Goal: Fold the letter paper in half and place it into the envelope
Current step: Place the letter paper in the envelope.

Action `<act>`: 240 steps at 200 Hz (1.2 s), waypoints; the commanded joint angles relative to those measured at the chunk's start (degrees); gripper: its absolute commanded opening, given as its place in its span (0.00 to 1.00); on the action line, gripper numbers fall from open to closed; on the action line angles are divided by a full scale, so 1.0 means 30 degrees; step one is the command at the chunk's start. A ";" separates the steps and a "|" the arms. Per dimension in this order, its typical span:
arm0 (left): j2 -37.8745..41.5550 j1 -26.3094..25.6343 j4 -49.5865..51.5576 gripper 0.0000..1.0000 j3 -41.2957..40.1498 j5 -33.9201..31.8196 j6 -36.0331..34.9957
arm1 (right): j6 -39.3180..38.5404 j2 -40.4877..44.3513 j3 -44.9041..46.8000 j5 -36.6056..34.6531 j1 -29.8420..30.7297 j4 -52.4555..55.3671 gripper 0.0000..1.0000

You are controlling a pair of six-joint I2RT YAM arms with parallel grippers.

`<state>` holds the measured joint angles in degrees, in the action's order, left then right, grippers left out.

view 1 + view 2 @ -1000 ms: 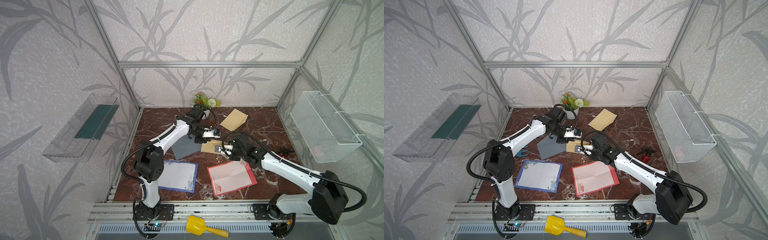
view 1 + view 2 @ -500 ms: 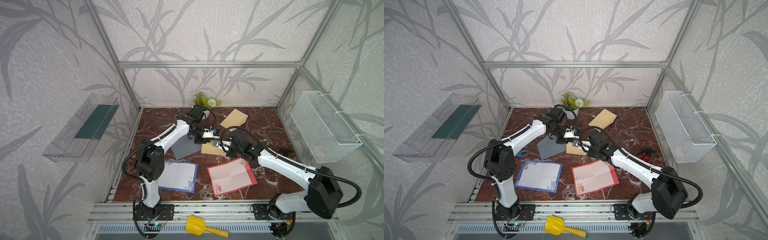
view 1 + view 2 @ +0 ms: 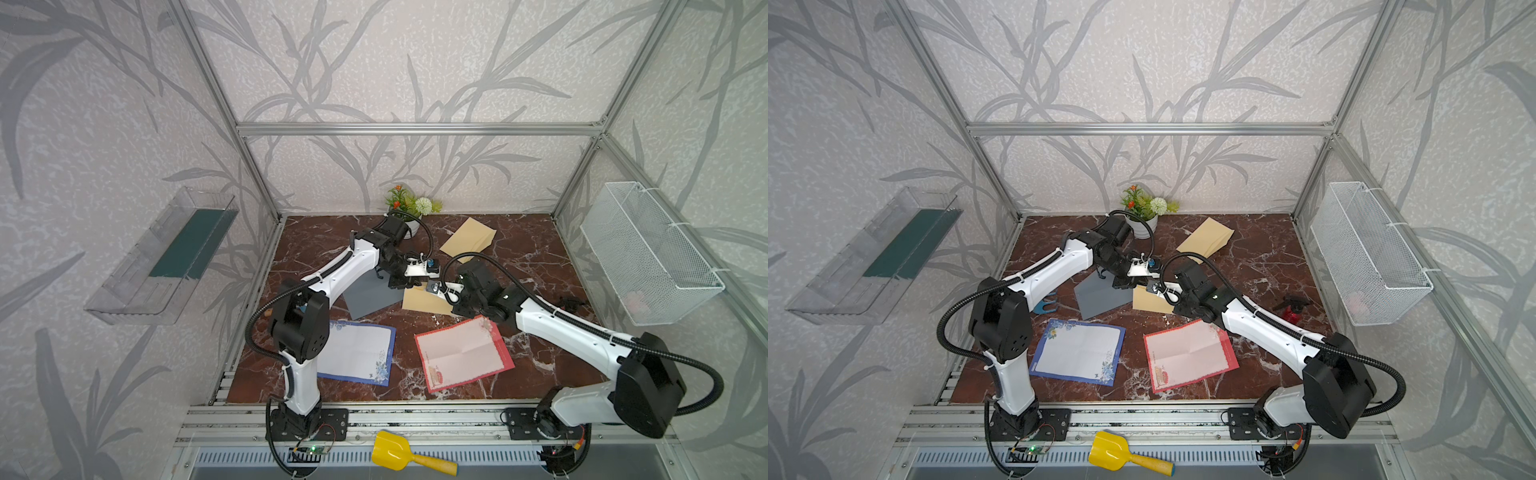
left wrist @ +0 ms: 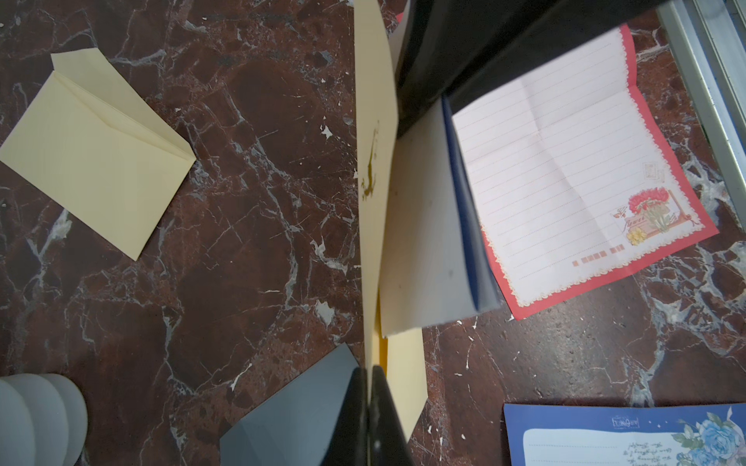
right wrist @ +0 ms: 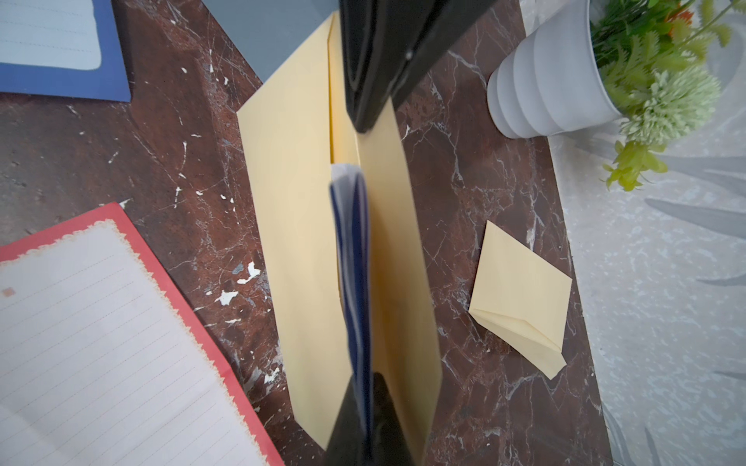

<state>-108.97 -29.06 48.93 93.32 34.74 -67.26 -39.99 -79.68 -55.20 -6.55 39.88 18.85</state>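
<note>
Left tool (image 4: 368, 375) is pinching shut on the raised upper layer of the cream envelope (image 4: 373, 121), its jaws pressing together with only that paper between them; the envelope is held up above the middle of the brown marble desk (image 3: 519, 257), its mouth gaping where the layer is being lifted; right tool (image 5: 365, 387) is clamping tight on the folded letter paper (image 5: 355, 250), a blue-bordered sheet doubled over and showing edge-on to the right wrist camera; the paper's far end is sitting in the envelope's mouth between the two cream layers, though how deep it is reaching I cannot tell; in both top views the two tools are meeting almost nose to nose over the envelope; a grey sheet (image 3: 370, 295) is lying flat on the desk, under the left arm; a red-bordered sheet (image 3: 463, 355), lined and creased, is lying open toward the front, beside the right arm; a blue-bordered sheet (image 3: 357, 353) is lying flat at the front left; a second envelope (image 3: 469, 241) is resting toward the back, near a white plant pot (image 3: 411, 226).
</note>
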 commanded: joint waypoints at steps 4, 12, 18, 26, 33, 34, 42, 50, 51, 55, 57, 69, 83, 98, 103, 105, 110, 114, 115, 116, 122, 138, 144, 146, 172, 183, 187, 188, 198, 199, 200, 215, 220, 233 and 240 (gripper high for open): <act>-0.0092 0.0106 0.0566 0.00 0.0535 0.0801 -0.0031 | 0.0543 -0.0364 -0.0800 0.0252 0.0097 0.0549 0.06; -0.0060 0.0080 0.0566 0.00 0.0527 0.0811 -0.0019 | 0.0678 -0.0524 -0.0890 0.0206 0.0096 0.0570 0.06; -0.0046 0.0103 0.0566 0.00 0.0527 0.0838 -0.0020 | 0.0780 -0.0650 -0.0999 0.0191 0.0096 0.0564 0.06; -0.0035 0.0102 0.0589 0.00 0.0534 0.0870 -0.0020 | 0.0899 -0.0844 -0.1118 0.0223 0.0097 0.0622 0.06; -0.0025 0.0088 0.0574 0.00 0.0535 0.0897 -0.0020 | 0.1005 -0.1015 -0.1268 0.0219 0.0103 0.0680 0.06; -0.0030 0.0097 0.0570 0.00 0.0535 0.0898 -0.0020 | 0.1015 -0.1056 -0.1292 0.0219 0.0100 0.0685 0.06; -0.0006 0.0101 0.0552 0.00 0.0533 0.0957 -0.0011 | 0.1096 -0.1261 -0.1431 0.0219 0.0100 0.0811 0.05; -0.0009 0.0087 0.0537 0.00 0.0534 0.1028 0.0009 | 0.1194 -0.1449 -0.1589 0.0239 0.0097 0.0984 0.05; -0.0007 0.0097 0.0537 0.00 0.0534 0.1037 0.0009 | 0.1212 -0.1478 -0.1599 0.0244 0.0096 0.0997 0.05; 0.0002 0.0095 0.0551 0.00 0.0535 0.1060 0.0011 | 0.1270 -0.1573 -0.1670 0.0259 0.0096 0.1029 0.05; -0.0004 0.0103 0.0540 0.00 0.0527 0.1079 0.0017 | 0.1294 -0.1598 -0.1698 0.0268 0.0096 0.1064 0.05; -0.0001 0.0093 0.0539 0.00 0.0535 0.1121 0.0012 | 0.1416 -0.1766 -0.1780 0.0362 0.0114 0.1132 0.05; -0.0007 0.0107 0.0563 0.00 0.0535 0.1077 0.0003 | 0.1591 -0.1727 -0.1729 0.0393 0.0121 0.1110 0.05; -0.0053 0.0125 0.0566 0.00 0.0533 0.1046 0.0024 | 0.1857 -0.1451 -0.1619 0.0424 0.0111 0.1013 0.11; -0.0042 0.0128 0.0568 0.00 0.0535 0.1019 0.0010 | 0.1921 -0.1352 -0.1563 0.0424 0.0105 0.0985 0.15; -0.0051 0.0119 0.0567 0.00 0.0535 0.1018 -0.0005 | 0.1930 -0.1299 -0.1554 0.0417 0.0098 0.0983 0.16; -0.0061 0.0107 0.0568 0.00 0.0527 0.1017 -0.0018 | 0.1960 -0.1205 -0.1533 0.0466 0.0103 0.1003 0.18; -0.0080 0.0132 0.0583 0.00 0.0534 0.1013 -0.0005 | 0.1987 -0.1122 -0.1546 0.0504 0.0104 0.1033 0.19; -0.0087 0.0134 0.0574 0.00 0.0534 0.1015 -0.0012 | 0.2004 -0.1109 -0.1549 0.0508 0.0115 0.1036 0.20; -0.0076 0.0135 0.0570 0.00 0.0534 0.1002 -0.0016 | 0.2012 -0.1088 -0.1535 0.0510 0.0120 0.1038 0.20; -0.0065 0.0141 0.0613 0.00 0.0531 0.1014 -0.0020 | 0.2046 -0.0964 -0.1521 0.0540 0.0098 0.1096 0.21; -0.0082 0.0179 0.0599 0.00 0.0531 0.0971 -0.0006 | 0.2159 -0.0680 -0.1436 0.0596 0.0097 0.1158 0.25; -0.0071 0.0170 0.0622 0.00 0.0534 0.0986 -0.0018 | 0.2195 -0.0563 -0.1389 0.0626 0.0115 0.1172 0.25; -0.0088 0.0174 0.0609 0.00 0.0534 0.0987 -0.0019 | 0.2211 -0.0545 -0.1386 0.0628 0.0101 0.1161 0.25; -0.0121 0.0194 0.0639 0.00 0.0542 0.0959 -0.0035 | 0.2339 -0.0291 -0.1271 0.0586 0.0097 0.1223 0.23; -0.0105 0.0223 0.0654 0.00 0.0531 0.0958 -0.0049 | 0.2386 -0.0219 -0.1182 0.0537 0.0107 0.1226 0.20; -0.0100 0.0214 0.0670 0.00 0.0525 0.0958 -0.0049 | 0.2388 -0.0176 -0.1145 0.0512 0.0102 0.1215 0.18; -0.0097 0.0219 0.0677 0.00 0.0530 0.0958 -0.0049 | 0.2380 -0.0167 -0.1143 0.0497 0.0099 0.1216 0.17; -0.0128 0.0216 0.0654 0.00 0.0527 0.0980 -0.0069 | 0.2401 -0.0102 -0.1004 0.0479 0.0071 0.1102 0.14; -0.0125 0.0220 0.0654 0.00 0.0531 0.0984 -0.0074 | 0.2401 -0.0087 -0.1000 0.0481 0.0069 0.1071 0.13; -0.0124 0.0207 0.0669 0.00 0.0533 0.0986 -0.0076 | 0.2401 -0.0079 -0.0982 0.0467 0.0068 0.1056 0.13; -0.0165 0.0223 0.0754 0.00 0.0607 0.1015 -0.0078 | 0.2401 -0.0099 -0.0912 0.0476 0.0067 0.0978 0.07; -0.0161 0.0209 0.0764 0.00 0.0620 0.1017 -0.0078 | 0.2401 -0.0142 -0.0942 0.0480 0.0090 0.0978 0.06; -0.0126 0.0220 0.0773 0.00 0.0612 0.1072 -0.0078 | 0.2343 -0.0314 -0.0968 0.0466 0.0065 0.0982 0.05; -0.0140 0.0214 0.0771 0.00 0.0600 0.1078 -0.0064 | 0.2323 -0.0433 -0.1023 0.0439 0.0067 0.0965 0.04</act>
<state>-108.97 -28.53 49.17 93.41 36.29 -66.81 -33.85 -81.47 -58.61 -4.97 40.01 21.76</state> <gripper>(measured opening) 0.047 0.054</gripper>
